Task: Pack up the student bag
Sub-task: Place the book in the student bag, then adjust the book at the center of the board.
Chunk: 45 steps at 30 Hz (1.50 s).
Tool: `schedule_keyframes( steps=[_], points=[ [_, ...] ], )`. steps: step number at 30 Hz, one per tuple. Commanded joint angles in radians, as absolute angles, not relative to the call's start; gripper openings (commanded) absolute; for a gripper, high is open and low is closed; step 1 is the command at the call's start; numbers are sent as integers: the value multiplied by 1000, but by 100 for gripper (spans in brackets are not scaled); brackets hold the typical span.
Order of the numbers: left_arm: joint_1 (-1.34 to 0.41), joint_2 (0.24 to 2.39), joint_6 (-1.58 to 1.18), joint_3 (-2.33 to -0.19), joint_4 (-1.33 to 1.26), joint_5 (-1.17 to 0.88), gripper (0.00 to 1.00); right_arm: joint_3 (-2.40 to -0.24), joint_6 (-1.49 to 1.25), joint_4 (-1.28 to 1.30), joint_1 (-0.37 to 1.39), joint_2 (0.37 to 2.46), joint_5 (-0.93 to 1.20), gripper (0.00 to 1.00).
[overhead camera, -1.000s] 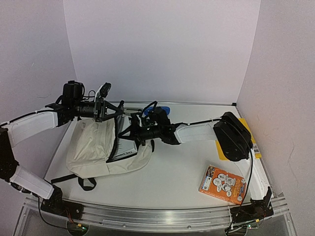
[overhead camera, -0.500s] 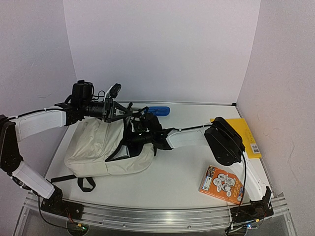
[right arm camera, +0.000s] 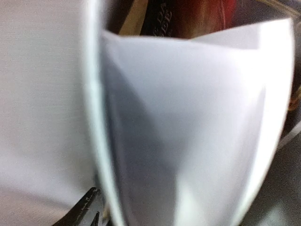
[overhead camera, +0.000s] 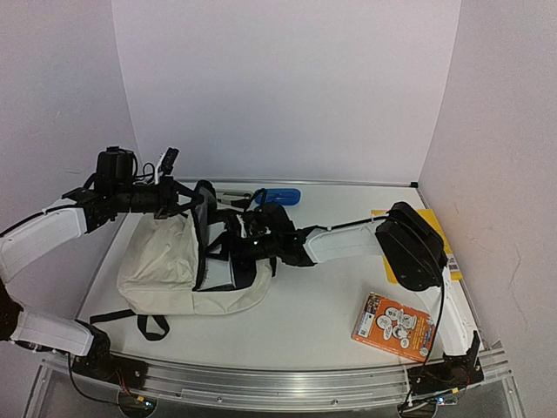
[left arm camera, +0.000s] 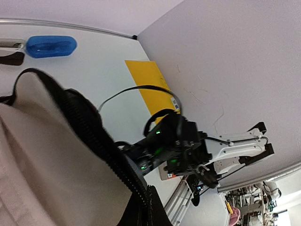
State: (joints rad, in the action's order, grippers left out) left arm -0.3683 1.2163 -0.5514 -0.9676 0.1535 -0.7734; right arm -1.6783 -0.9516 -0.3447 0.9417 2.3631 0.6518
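The student bag (overhead camera: pixel 161 266), a cream backpack with black zippers, lies at the left of the table, its opening facing right. My left gripper (overhead camera: pixel 196 202) is shut on the bag's black zipper edge (left arm camera: pixel 101 141) and holds the flap up; in the left wrist view the gripper (left arm camera: pixel 151 213) sits at the bottom edge. My right gripper (overhead camera: pixel 237 248) is at the bag's mouth, letting go of a white book (overhead camera: pixel 223 272) that lies partly inside the opening. The right wrist view is filled by the book's blurred white pages (right arm camera: pixel 188 117), with one fingertip (right arm camera: pixel 87 207) at the bottom.
An orange picture book (overhead camera: pixel 393 326) lies at the front right. A yellow folder (overhead camera: pixel 437 239) lies at the right edge, partly under the right arm. A blue pencil case (overhead camera: pixel 280 196) lies at the back, behind the bag. Walls enclose the table on three sides.
My left gripper has pulled the bag's flap to the left. My right gripper has opened wider, letting go of the white book in the bag's mouth.
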Motion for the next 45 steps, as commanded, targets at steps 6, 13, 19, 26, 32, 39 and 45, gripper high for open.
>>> schedule_keyframes(
  steps=[6, 13, 19, 26, 32, 39, 45],
  points=[
    [-268, 1131, -532, -939, 405, -573, 0, -1698, -678, 23, 921, 2122, 327, 82],
    [-259, 1135, -579, -922, 425, -510, 0, -1679, -558, 179, 922, 1968, 96, 93],
    [-236, 1131, -638, -908, 461, -413, 0, -1653, -498, 252, 915, 1853, -12, 98],
    [-152, 1081, -787, -795, 453, -359, 0, -1526, -516, 287, 808, 1747, -27, 97],
    [-121, 1054, -860, -670, 423, -346, 0, -1338, -560, 301, 652, 1628, -26, 98],
    [-104, 1049, -888, -591, 410, -324, 8, -1094, -645, 336, 477, 1532, 59, 98],
    [-103, 985, -828, -659, 479, -294, 52, -937, -685, 409, 443, 1456, 75, 93]
  ],
)
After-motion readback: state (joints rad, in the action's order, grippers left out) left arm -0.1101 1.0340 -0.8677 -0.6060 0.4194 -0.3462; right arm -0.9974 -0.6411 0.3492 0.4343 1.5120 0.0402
